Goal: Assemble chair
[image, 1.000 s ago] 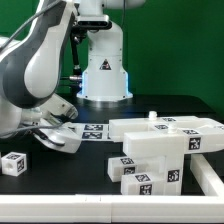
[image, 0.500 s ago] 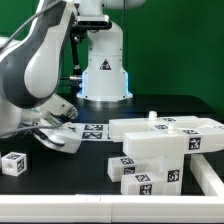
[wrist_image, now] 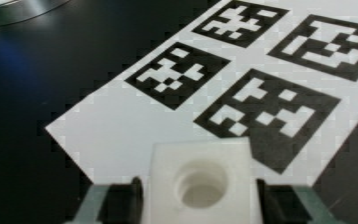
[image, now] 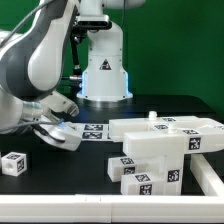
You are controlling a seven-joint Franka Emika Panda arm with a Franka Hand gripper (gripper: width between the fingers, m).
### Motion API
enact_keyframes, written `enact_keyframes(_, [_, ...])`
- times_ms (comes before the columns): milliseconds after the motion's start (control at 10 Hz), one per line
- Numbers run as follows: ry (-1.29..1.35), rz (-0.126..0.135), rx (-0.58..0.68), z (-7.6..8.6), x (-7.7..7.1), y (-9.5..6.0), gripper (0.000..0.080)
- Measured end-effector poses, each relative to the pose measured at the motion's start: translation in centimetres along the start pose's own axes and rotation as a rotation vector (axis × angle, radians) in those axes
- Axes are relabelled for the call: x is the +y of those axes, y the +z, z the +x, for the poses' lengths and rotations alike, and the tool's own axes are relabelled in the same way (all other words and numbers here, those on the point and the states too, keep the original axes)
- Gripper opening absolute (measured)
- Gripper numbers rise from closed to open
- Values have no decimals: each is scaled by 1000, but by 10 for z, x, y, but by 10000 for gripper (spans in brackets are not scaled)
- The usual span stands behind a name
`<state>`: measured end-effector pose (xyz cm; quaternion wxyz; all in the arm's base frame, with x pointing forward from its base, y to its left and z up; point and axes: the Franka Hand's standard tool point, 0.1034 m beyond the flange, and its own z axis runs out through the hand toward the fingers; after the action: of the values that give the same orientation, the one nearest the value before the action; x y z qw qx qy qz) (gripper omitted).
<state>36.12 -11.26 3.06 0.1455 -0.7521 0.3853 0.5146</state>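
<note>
White plastic, a small socketed block (wrist_image: 201,172), sits pinched between the fingers (wrist_image: 108,205), with its round recess facing the wrist camera. I'd judge it is being set down on the marker board. It hangs low over the marker board (wrist_image: 123,125), close above the tags; whether it touches the board I cannot tell. The half-built chair (image: 160,140) stands on the black bench (image: 70,178) toward the exterior view's right, well apart from the block. A loose tagged cube (image: 13,163) lies at the exterior view's left. The arm (image: 40,60) is folded down and forward, with its wrist tilted and near the bench.
</note>
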Motion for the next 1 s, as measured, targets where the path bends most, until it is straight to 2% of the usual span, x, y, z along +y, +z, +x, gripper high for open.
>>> enact_keyframes(100, [-34,21,11,-16,1,-21,294])
enact_keyframes(200, [-79,31,51,-26,5,-40,289])
enact_keyframes(300, [-110,34,71,-31,8,-50,273])
enact_keyframes(400, [-126,34,159,-24,3,-56,266])
enact_keyframes(600, [-155,57,307,-27,-5,-55,249])
enact_keyframes(900, [-157,58,310,-27,-5,-55,232])
enact_keyframes(1000, [-255,37,325,-26,-14,-61,421])
